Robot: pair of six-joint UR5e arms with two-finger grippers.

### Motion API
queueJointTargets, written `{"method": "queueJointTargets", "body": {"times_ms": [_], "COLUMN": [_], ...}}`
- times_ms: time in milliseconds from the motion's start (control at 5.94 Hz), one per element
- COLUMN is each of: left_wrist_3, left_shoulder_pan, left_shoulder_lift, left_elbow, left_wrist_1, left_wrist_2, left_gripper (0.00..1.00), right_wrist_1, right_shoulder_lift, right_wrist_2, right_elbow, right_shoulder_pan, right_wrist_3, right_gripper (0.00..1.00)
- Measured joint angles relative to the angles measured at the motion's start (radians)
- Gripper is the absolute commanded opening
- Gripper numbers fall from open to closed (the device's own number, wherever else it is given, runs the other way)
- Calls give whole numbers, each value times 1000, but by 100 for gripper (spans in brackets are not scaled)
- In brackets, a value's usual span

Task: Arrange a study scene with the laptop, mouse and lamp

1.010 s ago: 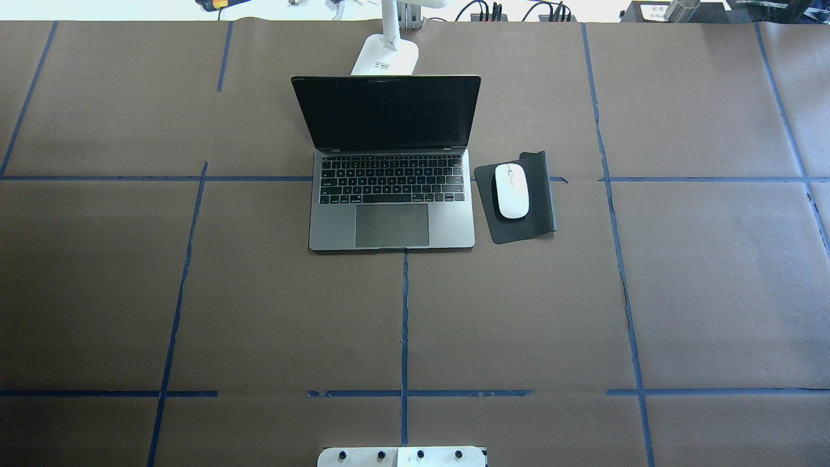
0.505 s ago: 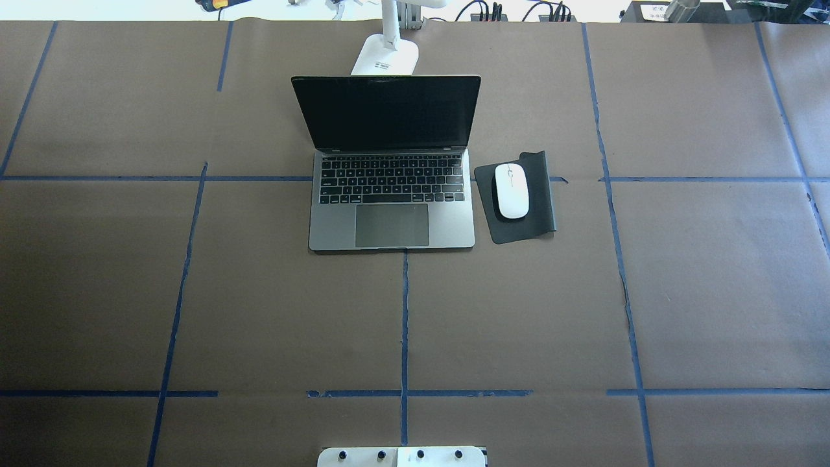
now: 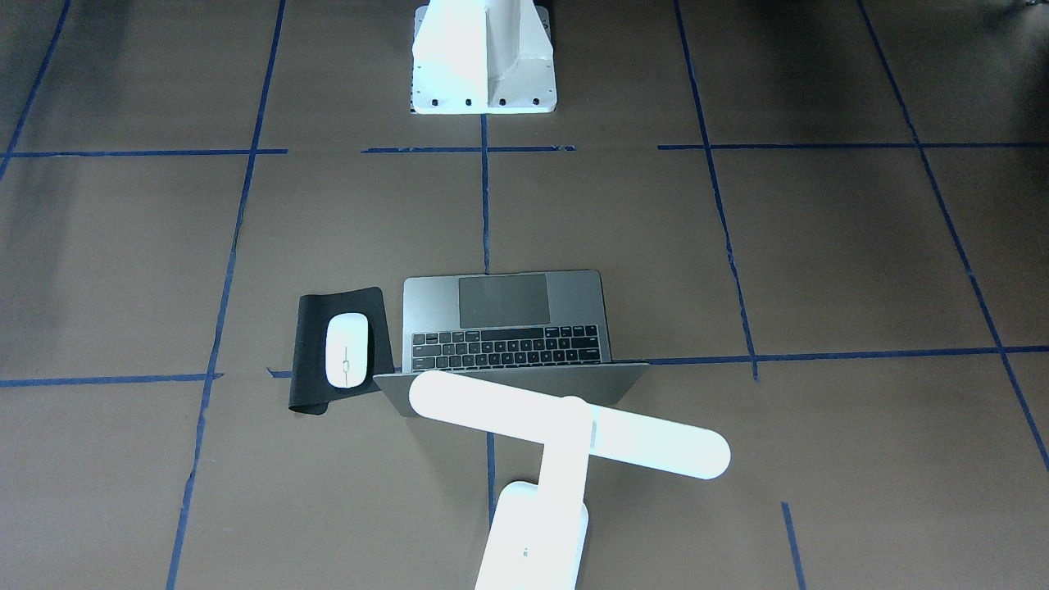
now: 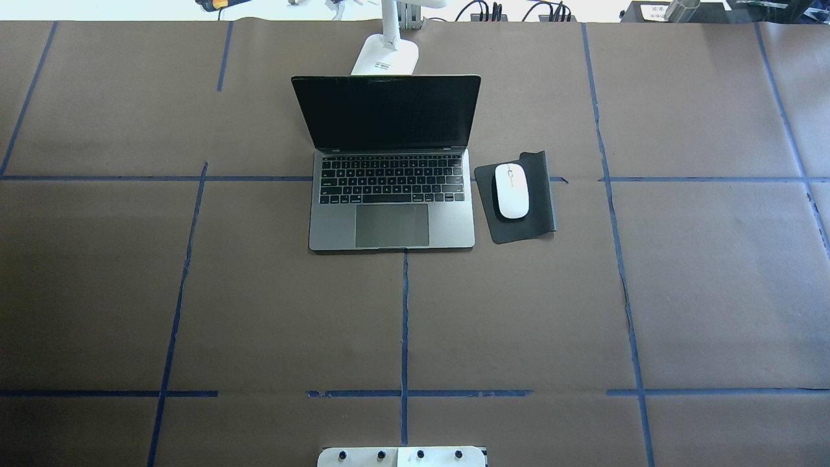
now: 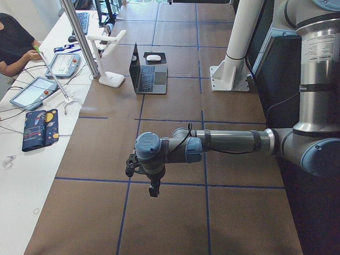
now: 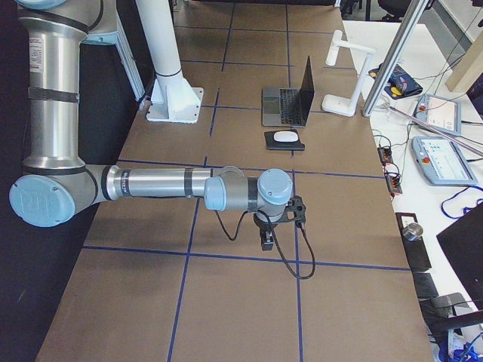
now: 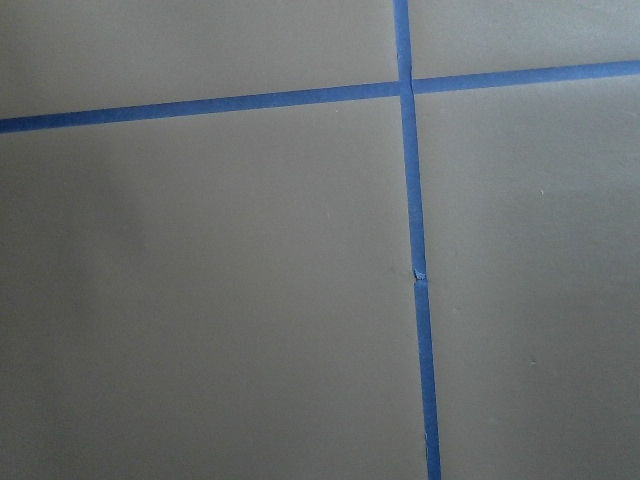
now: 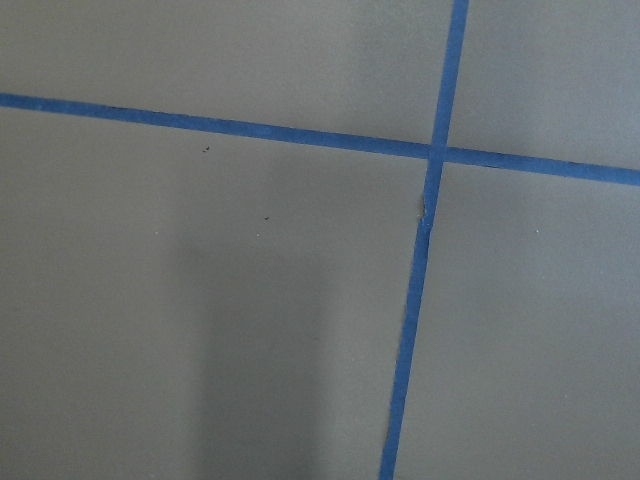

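Observation:
The grey laptop [image 4: 391, 224] stands open at the table's far middle, screen dark; it also shows in the front view [image 3: 508, 291]. The white mouse [image 4: 512, 191] lies on a black mouse pad [image 4: 541, 204] just right of it. The white lamp [image 4: 385, 58] stands behind the laptop's screen, its bar head [image 3: 565, 424] over the lid. My left gripper [image 5: 154, 188] hangs over bare table far from these things. My right gripper [image 6: 266, 241] does the same at the other end. Only the side views show the grippers, so I cannot tell whether they are open or shut.
The white robot pedestal [image 3: 483, 57] stands at the near middle edge. Blue tape lines cross the brown table cover. Past the far edge is a white bench with control pendants [image 5: 32, 93], cables and a seated person [image 5: 13, 42].

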Motion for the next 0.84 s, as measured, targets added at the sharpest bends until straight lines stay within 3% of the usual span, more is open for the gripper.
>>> {"method": "queueJointTargets", "body": {"times_ms": [842], "left_wrist_3": [0], "left_shoulder_pan": [-1], "left_shoulder_lift": [-2], "left_elbow": [-6], "left_wrist_1": [-1], "left_wrist_2": [0], "left_gripper": [100], "right_wrist_1": [-119], "right_shoulder_lift": [-22], "right_wrist_2": [-40], "right_elbow": [9], "right_shoulder_pan": [115], "right_wrist_3": [-54], "right_gripper": [100]}}
